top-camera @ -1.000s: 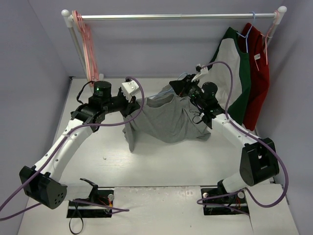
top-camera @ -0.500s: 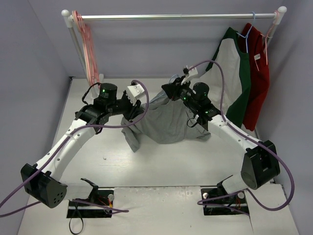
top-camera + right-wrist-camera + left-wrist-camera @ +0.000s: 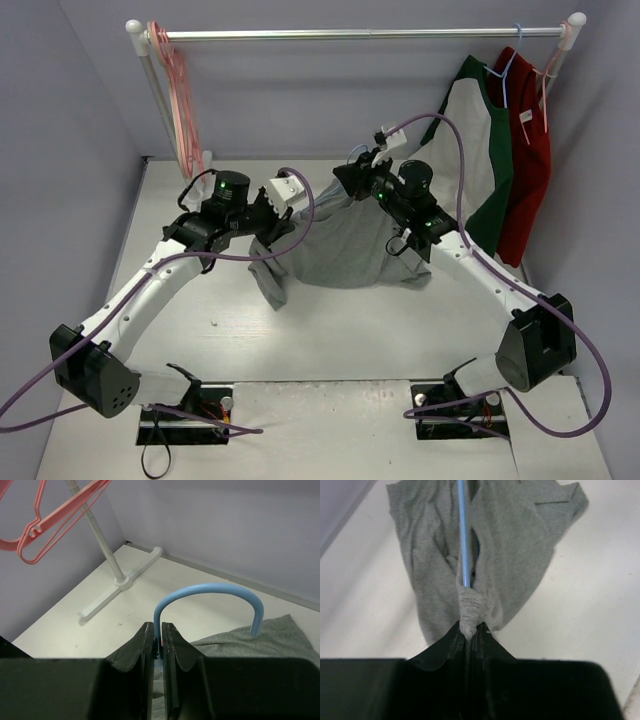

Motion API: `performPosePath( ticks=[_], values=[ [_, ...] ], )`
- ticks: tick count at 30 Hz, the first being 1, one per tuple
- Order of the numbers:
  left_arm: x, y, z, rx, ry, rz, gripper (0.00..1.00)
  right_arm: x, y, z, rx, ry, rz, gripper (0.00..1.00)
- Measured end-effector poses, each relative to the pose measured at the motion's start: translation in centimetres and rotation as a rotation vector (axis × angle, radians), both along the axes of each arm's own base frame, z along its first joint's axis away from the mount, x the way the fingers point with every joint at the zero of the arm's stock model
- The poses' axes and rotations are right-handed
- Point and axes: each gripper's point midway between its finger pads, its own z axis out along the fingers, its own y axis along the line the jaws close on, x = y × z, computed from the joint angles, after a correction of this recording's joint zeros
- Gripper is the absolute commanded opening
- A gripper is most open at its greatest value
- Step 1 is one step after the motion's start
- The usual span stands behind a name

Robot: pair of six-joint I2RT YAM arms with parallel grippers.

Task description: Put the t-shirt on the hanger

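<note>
Nothing to read here, folks: no word, number, label or logo shows legibly on the t-shirt (image 3: 345,250), the hanger (image 3: 210,592) or the worktop (image 3: 330,330) in any of the three views.

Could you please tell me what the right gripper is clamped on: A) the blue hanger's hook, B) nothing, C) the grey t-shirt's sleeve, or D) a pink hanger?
A: the right wrist view shows the right gripper shut on the hanger at the base of its hook.
</note>
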Motion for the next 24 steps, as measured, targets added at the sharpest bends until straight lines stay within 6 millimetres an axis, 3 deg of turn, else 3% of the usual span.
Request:
performPosePath(
  ticks=[3,6,13,19,24],
  values=[
    [0.6,0.2,0.6,0.011,-0.026,0.024,0.0,0.0,0.0,0.6,-0.018,-0.012,0.002,0.0],
    [1.0,0.1,1.3,0.01,-0.056,0.037,0.0,0.1,-0.1,1.7,-0.035,-0.036,-0.004,0.12],
    [2.4,-0.4,3.4,-0.035,-0.15,0.086,0.0,0.0,-0.7,4.3,-0.07,-0.084,-0.029,0.6],
    [2.8,0.6,5.4,-0.098,-0.245,0.165,0.0,-1.4,-3.2,4.8,-0.153,-0.087,-0.091,0.75],
    [3.4,1.2,7.2,-0.137,-0.301,0.223,0.0,-3.9,-6.3,6.2,-0.231,-0.109,-0.156,0.78]
  ],
)
